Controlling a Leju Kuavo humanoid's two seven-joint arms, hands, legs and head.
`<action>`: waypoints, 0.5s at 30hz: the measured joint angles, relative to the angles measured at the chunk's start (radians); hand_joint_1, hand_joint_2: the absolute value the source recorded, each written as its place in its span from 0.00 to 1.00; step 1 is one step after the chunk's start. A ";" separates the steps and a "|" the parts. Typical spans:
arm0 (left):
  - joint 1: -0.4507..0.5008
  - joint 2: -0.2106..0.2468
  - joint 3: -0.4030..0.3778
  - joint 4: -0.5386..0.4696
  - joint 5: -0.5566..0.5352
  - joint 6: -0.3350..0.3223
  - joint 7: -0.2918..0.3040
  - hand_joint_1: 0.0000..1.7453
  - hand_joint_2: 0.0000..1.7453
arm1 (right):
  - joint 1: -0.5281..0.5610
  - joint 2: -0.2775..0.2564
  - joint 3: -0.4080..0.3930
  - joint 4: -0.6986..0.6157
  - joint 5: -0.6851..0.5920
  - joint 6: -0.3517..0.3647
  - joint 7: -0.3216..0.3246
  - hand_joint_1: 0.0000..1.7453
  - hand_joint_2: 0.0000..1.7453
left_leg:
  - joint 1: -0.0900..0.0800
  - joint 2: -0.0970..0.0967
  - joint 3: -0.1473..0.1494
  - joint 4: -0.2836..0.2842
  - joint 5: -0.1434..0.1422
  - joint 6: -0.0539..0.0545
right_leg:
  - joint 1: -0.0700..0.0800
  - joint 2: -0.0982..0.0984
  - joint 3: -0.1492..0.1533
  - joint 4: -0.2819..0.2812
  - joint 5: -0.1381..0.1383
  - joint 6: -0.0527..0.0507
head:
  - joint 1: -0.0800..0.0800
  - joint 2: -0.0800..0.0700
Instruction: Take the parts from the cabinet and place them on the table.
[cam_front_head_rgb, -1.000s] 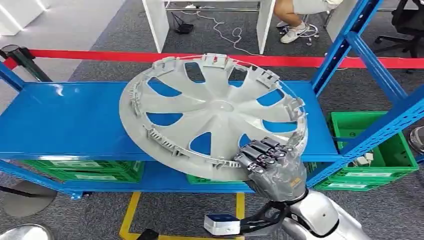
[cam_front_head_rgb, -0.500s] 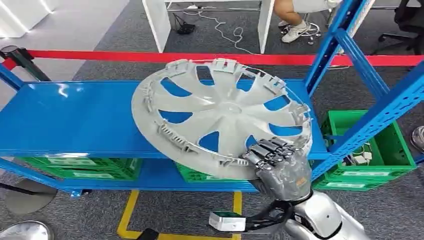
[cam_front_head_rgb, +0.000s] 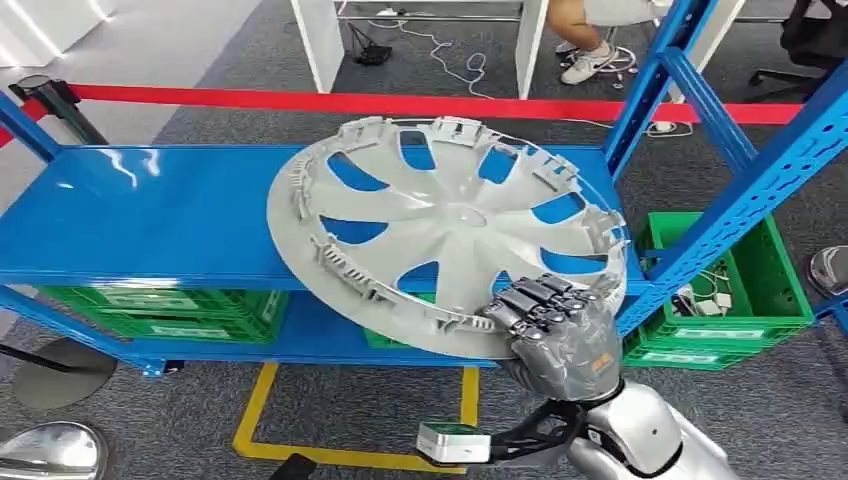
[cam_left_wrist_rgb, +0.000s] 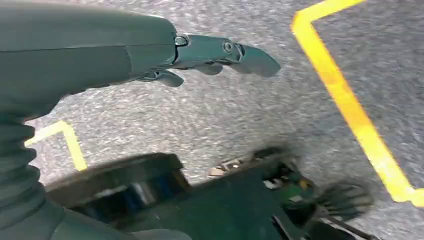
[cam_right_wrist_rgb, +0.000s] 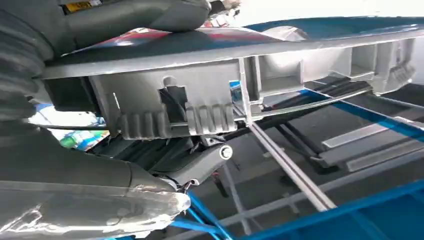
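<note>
A large grey wheel cover (cam_front_head_rgb: 440, 225) with spoke openings is tilted above the blue cabinet shelf (cam_front_head_rgb: 150, 225), inner side up. My right hand (cam_front_head_rgb: 550, 330) grips its near rim, fingers curled over the edge. In the right wrist view the rim (cam_right_wrist_rgb: 240, 95) with its clips runs between my thumb and fingers (cam_right_wrist_rgb: 200, 165). My left hand (cam_left_wrist_rgb: 200, 55) hangs over the grey floor with its fingers stretched out, holding nothing.
Blue uprights (cam_front_head_rgb: 740, 190) of the cabinet rise at the right. Green crates (cam_front_head_rgb: 740, 310) sit on the lower level. A red barrier tape (cam_front_head_rgb: 300, 100) runs behind the cabinet. A person's leg and shoe (cam_front_head_rgb: 585, 60) are at the back. Yellow floor tape (cam_front_head_rgb: 250, 420) lies below.
The view has shifted a little, with the cabinet sliding up and left in the picture. The wheel cover stays in my right hand's grip, lifted slightly off the shelf.
</note>
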 joint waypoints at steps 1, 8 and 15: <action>-0.001 0.000 0.000 0.000 0.000 -0.001 0.000 0.00 1.00 | 0.004 -0.002 -0.001 0.000 0.001 0.000 -0.001 1.00 1.00 | 0.005 0.004 -0.005 -0.004 0.012 0.003 | -0.001 0.001 -0.006 0.009 -0.023 0.005 | 0.000 0.000; 0.000 -0.001 0.000 0.000 0.015 -0.005 0.000 0.00 1.00 | 0.015 -0.006 -0.010 0.003 -0.011 -0.002 0.000 1.00 1.00 | 0.010 0.005 -0.094 0.000 0.081 0.005 | -0.010 0.000 -0.009 0.263 -0.150 0.031 | 0.003 0.000; 0.003 0.005 0.000 0.001 0.027 -0.009 -0.002 0.00 1.00 | 0.018 -0.006 -0.025 0.008 -0.031 0.001 0.004 1.00 1.00 | 0.006 0.000 -0.135 0.018 0.129 -0.025 | -0.011 0.005 0.167 -0.013 -0.161 0.009 | 0.003 0.000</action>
